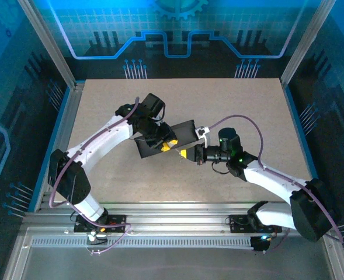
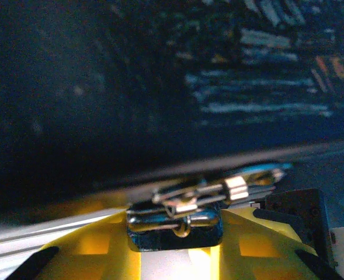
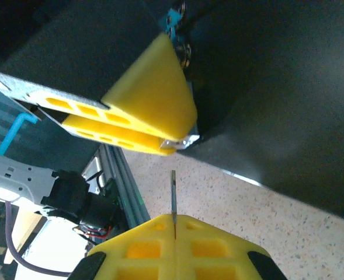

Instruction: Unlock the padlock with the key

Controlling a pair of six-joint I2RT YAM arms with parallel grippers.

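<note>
Near the middle of the flat, speckled sandy table (image 1: 236,105) sits a dark box with a plain lid (image 1: 183,133). The box has straight sides and sharp corners. It lies turned a bit, not lined up with the table edges. From the left wrist, the lid looks smooth and dark, with thin pale lines reflected in it.

The left tool (image 1: 167,146) has chunky yellow plastic fingers (image 2: 90,248) with square holes in them. It is clenched on a small shiny metal padlock (image 2: 174,228) at the front edge of the box. The padlock is smooth and rounded. A silvery clasp sits just above it, right against the box.

The right tool (image 3: 174,224) has the same yellow wedge-shaped fingers. They are pressed tight together and grasp a tiny thin silvery metal key (image 3: 173,192). The key is flat like a little blade and sticks straight out from the fingertips. It points toward the tips of the left tool. It is close, but a small gap of bare table shows between them, so the key is not touching the padlock.

Both tools crowd close together at the front side of the box. Wide bare table spreads out behind the box and to both sides. Grey ribbed metal rails (image 1: 177,224) run along the near edge of the table.
</note>
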